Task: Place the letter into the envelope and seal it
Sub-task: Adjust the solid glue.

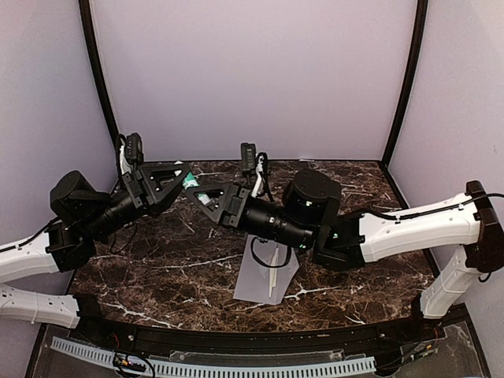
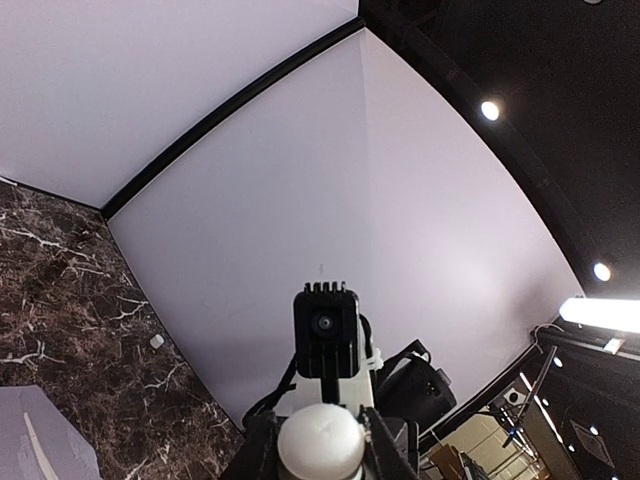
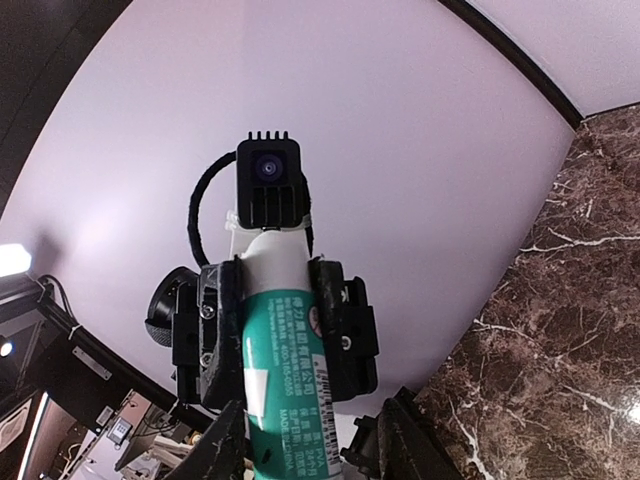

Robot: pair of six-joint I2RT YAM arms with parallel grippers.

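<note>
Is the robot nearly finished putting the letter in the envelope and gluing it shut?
Partway, it seems. Done: the folded letter lies with the grey envelope on the table; whether it is fully inside is unclear. In hand: the left pincer grips a green glue stick, with the right pincer around its other end. Left: gluing and sealing it.

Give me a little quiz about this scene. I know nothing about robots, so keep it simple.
1. True or false: one gripper holds the grey envelope.
2. The left gripper clamps: A) a pen B) a green-and-white tube C) the envelope.
3. What is the envelope lying on?
Key: 1 false; 2 B; 3 the dark marble table.
</note>
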